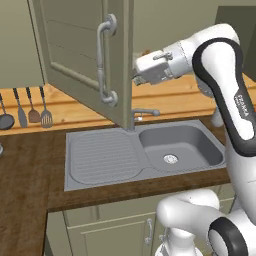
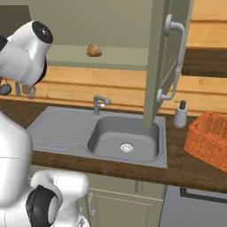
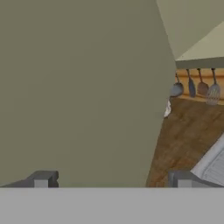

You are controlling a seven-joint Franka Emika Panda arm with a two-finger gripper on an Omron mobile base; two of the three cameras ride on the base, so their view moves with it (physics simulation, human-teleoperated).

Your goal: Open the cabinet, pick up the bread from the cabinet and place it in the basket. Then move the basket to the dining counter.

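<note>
My fingers are spread, holding nothing, behind the open cabinet door; bread waits inside, toward two o'clock.

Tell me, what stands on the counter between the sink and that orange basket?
A soap dispenser, in the right base view: it stands behind the sink's right corner, with the basket further right.
</note>
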